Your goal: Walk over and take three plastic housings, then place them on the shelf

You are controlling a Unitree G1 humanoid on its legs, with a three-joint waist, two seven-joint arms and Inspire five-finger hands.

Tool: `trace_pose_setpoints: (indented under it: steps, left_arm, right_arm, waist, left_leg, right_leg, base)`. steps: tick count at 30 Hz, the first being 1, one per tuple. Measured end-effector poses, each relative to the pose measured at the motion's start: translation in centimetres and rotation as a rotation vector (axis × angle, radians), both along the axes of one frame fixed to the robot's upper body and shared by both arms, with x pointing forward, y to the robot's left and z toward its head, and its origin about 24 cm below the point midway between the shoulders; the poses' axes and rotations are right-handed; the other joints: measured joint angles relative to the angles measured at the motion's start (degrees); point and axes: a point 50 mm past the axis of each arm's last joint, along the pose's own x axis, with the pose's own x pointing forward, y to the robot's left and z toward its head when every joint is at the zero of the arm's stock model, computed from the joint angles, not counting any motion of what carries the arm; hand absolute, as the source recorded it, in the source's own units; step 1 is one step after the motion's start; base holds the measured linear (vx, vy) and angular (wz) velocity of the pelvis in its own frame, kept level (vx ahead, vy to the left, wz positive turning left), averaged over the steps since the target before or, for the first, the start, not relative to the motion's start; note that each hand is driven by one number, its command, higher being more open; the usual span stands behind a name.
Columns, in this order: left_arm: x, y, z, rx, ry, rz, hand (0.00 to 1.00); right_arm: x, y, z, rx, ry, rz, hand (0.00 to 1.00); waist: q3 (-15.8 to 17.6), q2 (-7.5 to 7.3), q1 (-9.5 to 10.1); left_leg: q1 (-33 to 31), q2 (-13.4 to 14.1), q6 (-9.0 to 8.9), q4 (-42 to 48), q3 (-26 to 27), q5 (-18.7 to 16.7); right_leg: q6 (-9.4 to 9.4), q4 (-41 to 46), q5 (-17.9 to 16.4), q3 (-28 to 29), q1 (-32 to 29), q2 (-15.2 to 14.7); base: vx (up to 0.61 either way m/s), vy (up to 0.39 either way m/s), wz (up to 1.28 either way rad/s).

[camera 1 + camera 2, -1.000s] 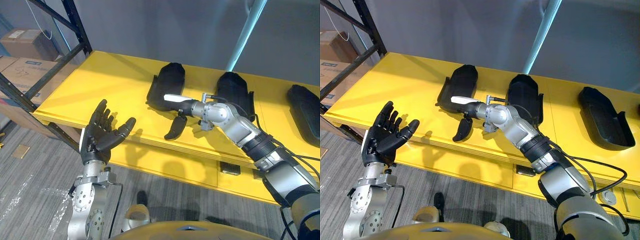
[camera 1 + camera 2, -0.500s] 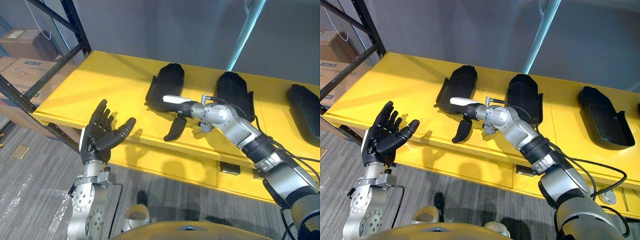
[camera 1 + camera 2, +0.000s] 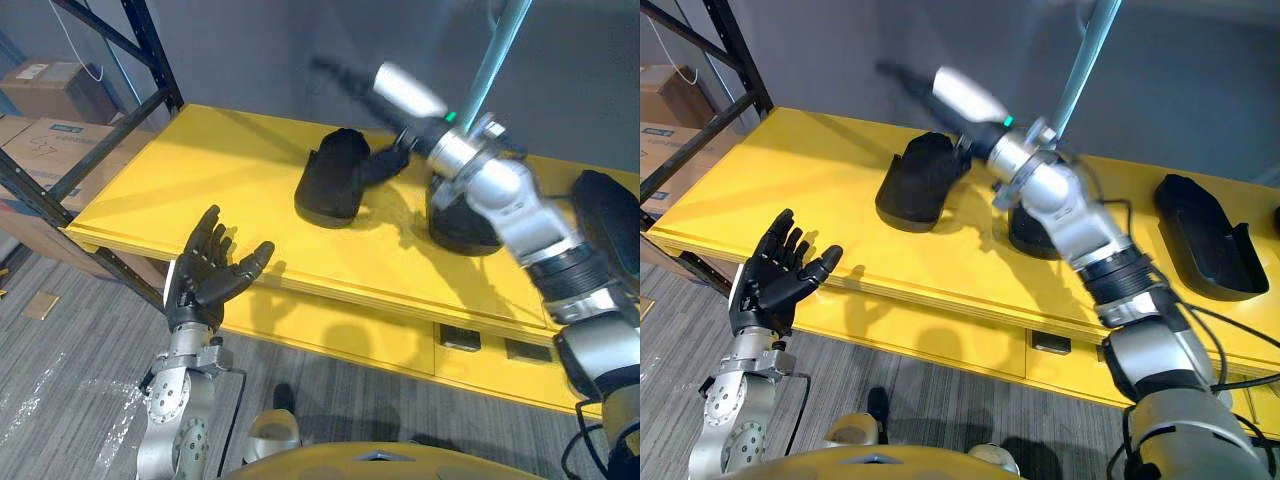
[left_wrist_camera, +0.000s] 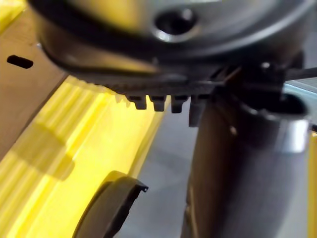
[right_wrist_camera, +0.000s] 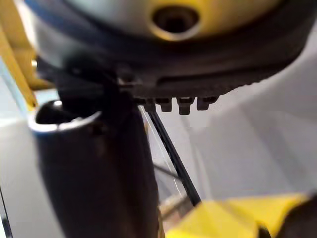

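Observation:
Three black plastic housings lie on the yellow shelf (image 3: 200,170): the left housing (image 3: 335,180), the middle housing (image 3: 455,215) partly behind my right forearm, and the right housing (image 3: 610,225) near the view's edge. My right hand (image 3: 405,95) is raised above the shelf, over the gap between the left and middle housings. It is blurred by motion, fingers stretched out, holding nothing. My left hand (image 3: 205,280) hovers palm up in front of the shelf's front edge, open and empty.
A black rack upright (image 3: 110,140) with diagonal braces stands at the shelf's left end, with cardboard boxes (image 3: 45,130) beyond it. A teal pole (image 3: 490,60) rises behind the shelf against a grey wall. Grey floor (image 3: 60,400) lies below the front edge.
My right hand has swung up quickly from the shelf surface in front of the left housing to well above the shelf. My left hand has dropped slightly.

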Motion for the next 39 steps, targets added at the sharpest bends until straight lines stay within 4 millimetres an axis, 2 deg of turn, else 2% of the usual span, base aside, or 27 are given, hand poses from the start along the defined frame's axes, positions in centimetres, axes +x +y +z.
trace_pose_setpoints:
  steps: [3,5,7,8,9,12,14,16,18,21,22,24,25,26,28,29,30,31,32,33,34,36,37,38,39]
  left_arm:
    - [0.1,0.2,0.5,-0.009,-0.044,-0.014,1.00]
    - [0.4,0.1,1.1,-0.007,-0.081,-0.043,1.00]
    - [0.7,0.1,2.0,-0.021,-0.143,-0.080,1.00]
    - [0.7,0.1,2.8,-0.036,-0.190,-0.100,1.00]
    - [0.7,0.0,3.4,-0.036,-0.218,-0.108,1.00]
    - [0.6,-0.5,6.0,-0.050,-0.363,-0.155,1.00]
    - [1.1,-0.8,7.5,-0.074,-0.448,-0.183,1.00]
    - [1.4,-1.0,8.0,-0.088,-0.477,-0.190,1.00]
    - [1.7,-1.1,8.2,-0.118,-0.490,-0.190,1.00]
    - [1.8,-1.4,8.1,-0.107,-0.474,-0.165,1.00]
    - [1.9,-1.5,8.1,-0.101,-0.471,-0.165,1.00]
    - [2.1,-2.0,8.0,-0.121,-0.459,-0.164,1.00]
    - [2.2,-2.1,8.0,-0.122,-0.459,-0.165,1.00]
    - [2.3,-2.2,8.1,-0.110,-0.461,-0.155,1.00]
    - [2.4,-2.1,8.1,-0.118,-0.450,-0.114,1.00]
    - [2.5,-1.9,8.0,-0.126,-0.436,-0.080,1.00]
    - [2.5,-1.8,7.8,-0.130,-0.426,-0.065,1.00]
    - [2.6,-1.8,7.5,-0.140,-0.407,-0.048,1.00]
    - [2.5,-1.6,7.2,-0.142,-0.386,-0.028,1.00]
    - [2.4,-1.4,7.0,-0.131,-0.374,-0.008,1.00]
    - [2.3,-1.2,7.0,-0.116,-0.372,0.004,1.00]
    - [2.2,-1.2,7.0,-0.114,-0.376,0.008,1.00]
    - [2.2,-1.3,7.0,-0.112,-0.382,-0.004,1.00]
    - [2.2,-1.2,7.0,-0.105,-0.384,-0.009,1.00]
    - [2.0,-1.1,6.8,-0.101,-0.380,-0.008,1.00]
  right_arm:
    - [-1.7,-1.5,3.3,0.136,-0.140,0.009,1.00]
    - [-2.8,-3.1,4.2,0.184,-0.196,-0.020,1.00]
    - [-3.9,-5.3,3.6,0.259,-0.214,-0.072,1.00]
    - [-4.6,-6.9,2.5,0.295,-0.208,-0.125,1.00]
    - [-4.9,-7.5,1.9,0.306,-0.198,-0.154,1.00]
    - [-6.7,-11.3,-3.3,0.427,-0.063,-0.341,1.00]
    - [-8.6,-14.0,-8.0,0.543,0.066,-0.500,1.00]
    - [-10.1,-15.4,-10.6,0.646,0.114,-0.598,1.00]
    - [-11.8,-16.2,-13.4,0.743,0.154,-0.707,1.00]
    - [-14.4,-16.7,-16.2,0.818,0.202,-0.835,1.00]
    - [-15.2,-16.9,-16.6,0.830,0.202,-0.867,1.00]
    - [-17.8,-17.7,-17.6,0.895,0.187,-0.973,1.00]
    - [-18.4,-17.8,-17.7,0.924,0.178,-0.988,1.00]
    - [-19.1,-18.0,-17.9,0.973,0.160,-1.000,1.00]
    - [-19.2,-17.7,-17.7,1.026,0.135,-0.953,1.00]
    - [-18.6,-17.0,-17.2,1.037,0.122,-0.882,1.00]
    - [-18.1,-16.6,-17.0,1.042,0.118,-0.843,1.00]
    - [-17.2,-15.6,-16.4,1.041,0.110,-0.764,1.00]
    - [-16.0,-14.6,-15.8,1.048,0.101,-0.682,1.00]
    - [-14.9,-13.5,-15.3,1.062,0.103,-0.610,1.00]
    - [-14.3,-12.9,-15.1,1.067,0.107,-0.576,1.00]
    - [-13.3,-11.9,-14.7,1.068,0.109,-0.517,1.00]
    - [-13.0,-11.4,-14.7,1.059,0.120,-0.511,1.00]
    - [-12.7,-11.0,-15.1,1.053,0.150,-0.519,1.00]
    - [-12.6,-10.8,-15.6,1.044,0.182,-0.522,1.00]
  waist:
    - [-0.51,-0.36,-1.35]
    - [-0.85,-0.27,-1.55]
    - [-1.41,-0.37,-2.25]
    - [-1.67,-0.42,-2.99]
    - [-1.69,-0.44,-3.43]
    - [-1.91,-0.34,-5.90]
    - [-2.85,0.63,-8.80]
    - [-3.47,1.58,-10.49]
    - [-4.51,1.71,-12.42]
    - [-5.06,1.95,-15.43]
    - [-5.08,1.97,-15.89]
    - [-5.29,2.09,-18.19]
    - [-5.27,2.01,-18.65]
    - [-5.29,1.88,-18.98]
    - [-5.23,1.79,-18.41]
    - [-5.42,2.51,-17.83]
    - [-5.33,2.46,-17.59]
    - [-4.99,2.70,-16.28]
    - [-5.27,3.67,-14.70]
    - [-5.48,4.14,-13.60]
    - [-5.51,4.19,-13.37]
    - [-4.73,4.04,-13.39]
    - [-4.36,4.05,-13.31]
    - [-3.12,2.64,-12.21]
    - [-2.70,2.03,-11.35]
  left_leg:
    - [0.13,-0.03,0.00,0.00,0.63,-0.16]
    - [0.13,0.02,0.02,-0.01,1.68,-0.37]
    - [0.13,-0.04,0.11,-0.03,2.68,-0.57]
    - [0.32,-0.07,0.18,-0.03,3.51,-0.74]
    - [0.51,-0.06,0.16,-0.03,4.12,-0.83]
    - [2.03,0.18,-0.12,-0.03,8.10,-1.61]
    - [3.12,0.29,-0.18,-0.04,12.13,-2.49]
    - [4.16,0.70,-0.62,-0.04,16.65,-3.32]
    - [5.49,1.34,-1.58,-0.02,22.10,-4.30]
    - [8.64,2.55,-3.24,0.11,29.77,-5.80]
    - [9.12,2.83,-3.70,0.16,31.01,-6.12]
    - [10.37,3.84,-4.72,0.29,34.32,-6.84]
    - [10.42,4.14,-5.07,0.97,34.72,-7.19]
    - [10.03,5.56,-5.54,4.30,35.44,-8.69]
    - [8.69,9.36,-4.09,13.99,30.91,-13.63]
    - [6.56,11.60,-1.36,21.20,22.58,-16.89]
    - [5.06,12.17,-0.21,24.66,17.46,-18.29]
    - [3.55,11.51,-0.15,29.15,7.68,-21.61]
    - [2.92,9.77,1.27,30.94,-0.06,-24.20]
    - [3.18,8.25,1.26,30.43,-4.63,-25.44]
    - [3.04,7.52,0.91,29.79,-5.44,-25.66]
    - [2.63,5.89,-0.36,26.51,-5.11,-27.33]
    - [1.99,5.46,-2.16,23.93,-5.01,-29.01]
    - [1.87,3.92,-3.41,22.88,-5.22,-28.32]
    - [1.56,3.09,-3.29,23.06,-5.62,-28.23]
  right_leg:
    - [-0.02,-0.74,0.31,0.42,-0.22,-0.02]
    - [0.00,-1.32,0.89,1.40,-0.62,0.21]
    - [0.06,-1.93,1.37,2.26,-0.97,0.37]
    - [0.09,-1.94,1.54,3.15,-1.18,0.26]
    - [0.08,-1.95,1.66,3.60,-1.33,0.21]
    - [0.00,-1.94,2.34,7.53,-2.72,0.18]
    - [0.05,-2.04,2.91,11.58,-4.25,0.20]
    - [-0.01,-2.92,4.04,15.82,-6.18,0.79]
    - [-0.24,-5.60,5.73,20.92,-7.76,2.10]
    - [-0.55,-7.37,7.11,24.55,-9.09,3.50]
    - [-0.51,-7.47,7.17,24.83,-9.25,3.78]
    - [-0.36,-7.59,7.36,25.70,-10.10,4.73]
    - [-0.36,-7.54,7.36,26.15,-10.32,4.98]
    - [-0.33,-7.01,7.43,27.68,-11.00,5.57]
    - [-1.66,-6.72,8.36,31.25,-10.99,7.13]
    - [-2.47,-6.70,9.07,34.03,-11.08,8.43]
    - [-2.60,-6.67,9.17,35.16,-11.12,8.89]
    - [-2.71,-6.46,9.37,38.01,-11.30,9.58]
    - [-2.77,-5.66,9.35,40.98,-12.33,10.74]
    - [-2.69,-4.64,9.38,43.00,-13.88,11.27]
    - [-2.39,-4.26,9.55,43.51,-14.73,11.31]
    - [-1.51,-4.20,10.08,42.83,-16.39,9.54]
    - [-0.87,-4.20,10.51,41.26,-17.60,8.55]
    - [-0.47,-3.80,10.79,41.06,-18.09,6.98]
    - [-0.46,-3.57,10.77,40.81,-18.04,6.08]
  base:
    - [0.03,-0.010,-0.08]
    - [0.02,-0.001,-0.24]
    - [0.03,-0.003,-0.27]
    - [0.04,0.012,-0.30]
    - [0.04,0.024,-0.46]
    - [0.03,0.033,-0.64]
    - [0.04,0.040,-0.90]
    - [0.01,0.047,-1.17]
    - [0.02,0.014,-1.43]
    - [0.03,-0.002,-1.39]
    - [0.03,-0.014,-1.08]
    - [0.04,-0.025,-0.75]
    - [0.05,-0.039,-0.59]
    - [0.07,-0.069,-0.68]
    - [0.07,-0.111,-1.02]
    - [0.04,-0.107,-1.04]
    - [0.01,-0.038,-1.28]
    - [-0.07,0.156,-1.34]
    - [-0.09,0.210,-1.51]
    - [-0.12,0.241,-1.11]
    - [-0.12,0.173,-0.46]
    - [-0.17,0.190,0.29]
    - [-0.19,0.209,0.58]
    - [-0.18,0.187,0.54]
    - [-0.14,0.147,0.32]
